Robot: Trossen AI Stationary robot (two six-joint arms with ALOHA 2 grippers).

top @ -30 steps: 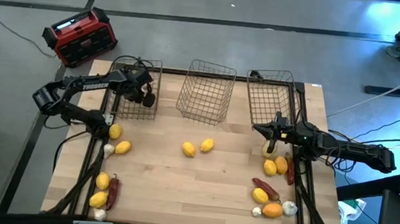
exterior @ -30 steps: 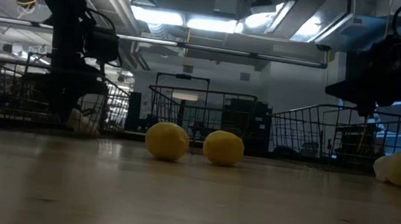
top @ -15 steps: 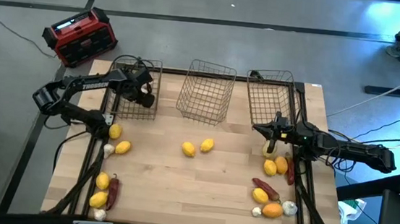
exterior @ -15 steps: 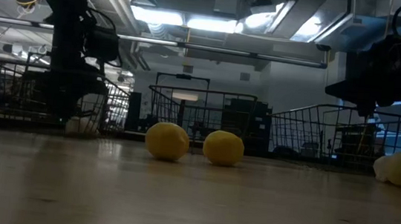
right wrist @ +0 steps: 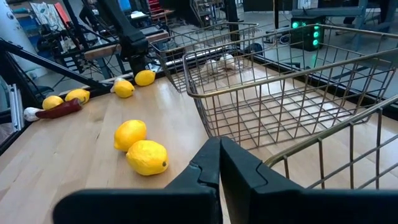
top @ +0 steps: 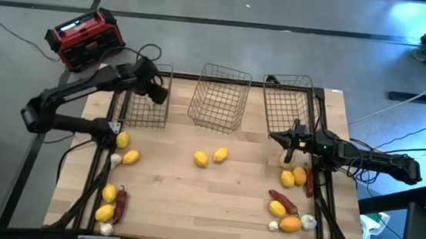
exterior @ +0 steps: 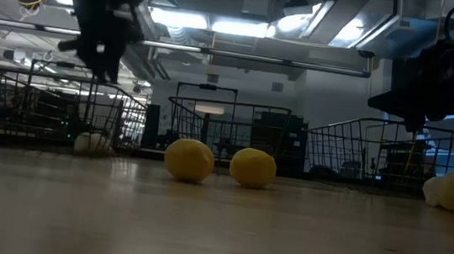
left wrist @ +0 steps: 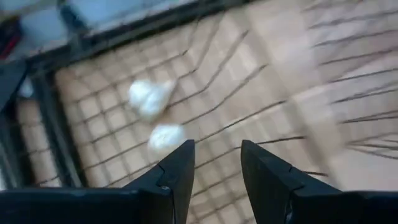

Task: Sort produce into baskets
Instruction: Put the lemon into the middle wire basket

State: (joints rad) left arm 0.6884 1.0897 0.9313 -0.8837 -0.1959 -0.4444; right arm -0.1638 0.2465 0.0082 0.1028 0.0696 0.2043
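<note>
My left gripper (top: 156,94) hangs open and empty above the left wire basket (top: 141,105); it also shows raised in the low view (exterior: 101,65). The left wrist view looks down between its fingers (left wrist: 217,149) at two white bulbs (left wrist: 149,99) (left wrist: 165,136) lying on the basket's floor. My right gripper (top: 288,141) is shut and empty by the near rim of the right basket (top: 287,103), above a lemon (top: 288,158). The middle basket (top: 220,97) holds nothing. Two lemons (top: 201,159) (top: 220,154) lie at mid-table.
Lemons, a white bulb and a dark red piece lie along the table's left edge (top: 122,139) (top: 121,200). Lemons, orange pieces, red pieces and white bulbs lie at the near right (top: 290,224) (top: 282,198). A red-and-black box (top: 86,39) stands beyond the far left corner.
My left gripper has risen out of the left basket and gone a little toward the table's far edge. The white bulb that showed by it in the low view has come down and stays on the basket's floor.
</note>
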